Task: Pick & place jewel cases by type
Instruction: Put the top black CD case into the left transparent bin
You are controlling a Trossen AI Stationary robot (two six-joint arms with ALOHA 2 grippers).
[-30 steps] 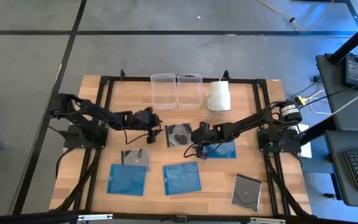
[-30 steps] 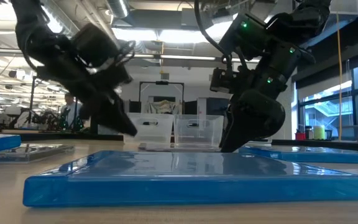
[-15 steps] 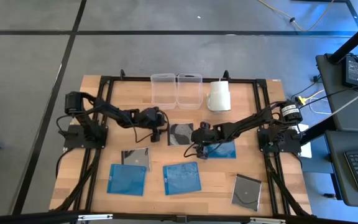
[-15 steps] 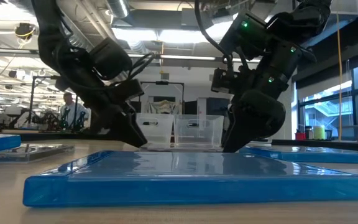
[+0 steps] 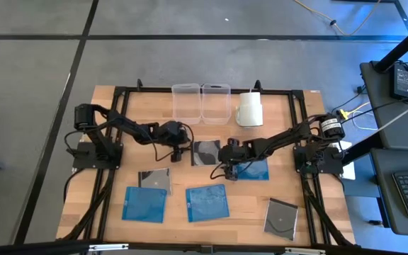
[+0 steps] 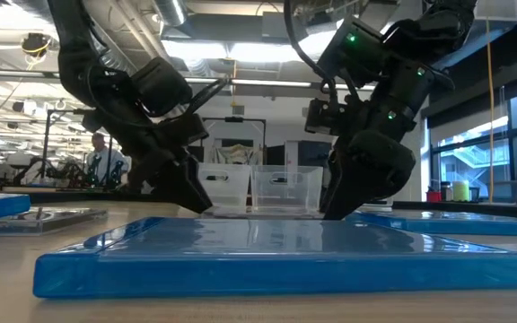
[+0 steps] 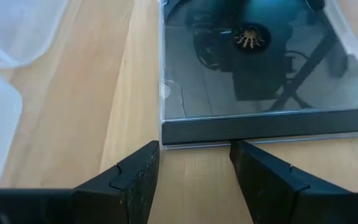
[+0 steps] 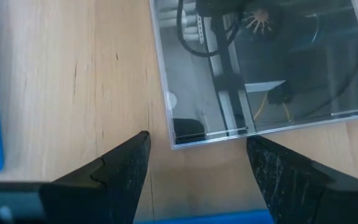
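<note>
A dark jewel case with a disc inside (image 5: 207, 151) lies flat mid-table between my two grippers. My left gripper (image 5: 183, 154) stands open and low at the case's left edge; in its wrist view the case's dark spine (image 7: 260, 128) lies just ahead of the gripper (image 7: 194, 152). My right gripper (image 5: 227, 167) hangs open at the case's near right corner (image 8: 176, 140), which shows between its spread fingers. Beside that arm lies a blue case (image 5: 255, 170). Along the near side lie a dark case (image 5: 154, 179), two blue ones (image 5: 144, 204) (image 5: 208, 202) and another dark one (image 5: 280, 217). My left gripper's fingertips (image 7: 151, 152) stand right at the dark case's spine edge (image 7: 194, 133), slanting down from the table's left. I cannot tell whether they touch it. The case lies flat on the table.
Two clear bins (image 5: 187, 103) (image 5: 216, 103) and a white roll (image 5: 249, 110) stand along the far edge. A black frame (image 5: 119, 99) borders the tabletop. In the low view the nearest blue case (image 6: 276, 256) fills the foreground; a person (image 6: 104, 161) stands far behind.
My left gripper has gone down at the left edge of the middle dark case, and has stayed there for the last half second. It remains open. My right gripper has kept still.
</note>
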